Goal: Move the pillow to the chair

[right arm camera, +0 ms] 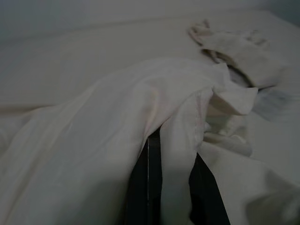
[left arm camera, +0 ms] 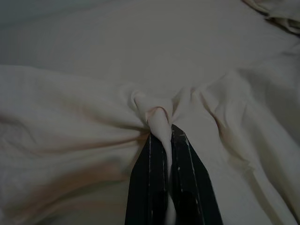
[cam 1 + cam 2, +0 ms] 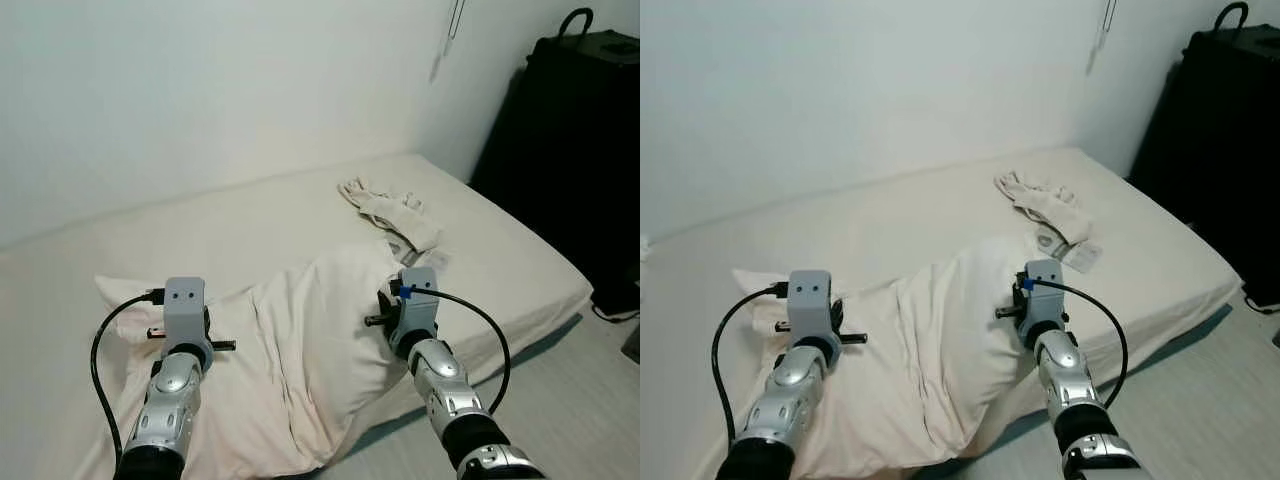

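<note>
- Left gripper [image 2: 165,140]: the two black fingers are clenched on a twisted pinch of the pillow [image 3: 300,340] cover, with fabric bunched in a knot at the tips.
- Right gripper [image 1: 176,140]: the fingers straddle a fold of the same cover near its far corner; cloth runs between them and they appear to be clamped on it.
- Pillow: a large, limp, cream one held up over the bed [image 3: 520,250], its lower end hanging over the near edge of the mattress; both arms hold it from above, well apart.
- Beyond it: a crumpled cloth [image 3: 385,210] lies on the sheet farther back, just past the right gripper, and a dark cabinet [image 3: 570,150] stands at the right.
- Advice: move both grips together and evenly so the thin pinches do not slip, and keep the crumpled cloth out of the right grip.
</note>
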Robot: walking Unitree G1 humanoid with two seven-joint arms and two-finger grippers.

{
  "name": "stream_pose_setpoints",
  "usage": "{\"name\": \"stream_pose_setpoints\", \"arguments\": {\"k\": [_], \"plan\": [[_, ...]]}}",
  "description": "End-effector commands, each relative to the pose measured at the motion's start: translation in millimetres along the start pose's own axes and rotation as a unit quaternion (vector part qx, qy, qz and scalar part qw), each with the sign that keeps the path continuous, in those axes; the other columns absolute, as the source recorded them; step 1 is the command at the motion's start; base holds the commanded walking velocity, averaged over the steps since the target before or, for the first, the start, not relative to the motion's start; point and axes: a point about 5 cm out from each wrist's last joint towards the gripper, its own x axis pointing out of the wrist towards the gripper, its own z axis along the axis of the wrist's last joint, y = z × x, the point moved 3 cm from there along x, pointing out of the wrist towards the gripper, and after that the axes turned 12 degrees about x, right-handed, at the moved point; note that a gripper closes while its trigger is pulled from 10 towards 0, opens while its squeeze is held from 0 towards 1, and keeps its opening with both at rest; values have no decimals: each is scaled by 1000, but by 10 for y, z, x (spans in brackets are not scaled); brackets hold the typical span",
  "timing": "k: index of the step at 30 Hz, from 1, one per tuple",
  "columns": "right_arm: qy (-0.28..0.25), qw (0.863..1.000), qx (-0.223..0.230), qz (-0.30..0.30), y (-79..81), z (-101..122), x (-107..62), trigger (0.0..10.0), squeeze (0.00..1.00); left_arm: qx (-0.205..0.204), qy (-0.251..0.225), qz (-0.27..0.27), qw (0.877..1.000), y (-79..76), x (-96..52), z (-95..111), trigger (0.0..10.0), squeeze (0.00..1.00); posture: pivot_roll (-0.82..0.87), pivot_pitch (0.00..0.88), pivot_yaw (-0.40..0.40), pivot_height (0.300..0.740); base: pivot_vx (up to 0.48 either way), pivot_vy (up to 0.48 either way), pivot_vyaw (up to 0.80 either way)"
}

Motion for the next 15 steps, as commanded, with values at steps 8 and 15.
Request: {"name": "stream_pose_setpoints", "arguments": {"k": [8,15], "plan": [[-16,1000,-6,16,62,58,9,10000,0,5,-6,-5,1000,-18,20,50,10000,0,-28,73,-36,740,0,0,0],[-15,1000,-7,14,35,51,-2,10000,0,13,-3,-2,1000,-6,23,45,10000,0,-30,72,-34,740,0,0,0]]}}
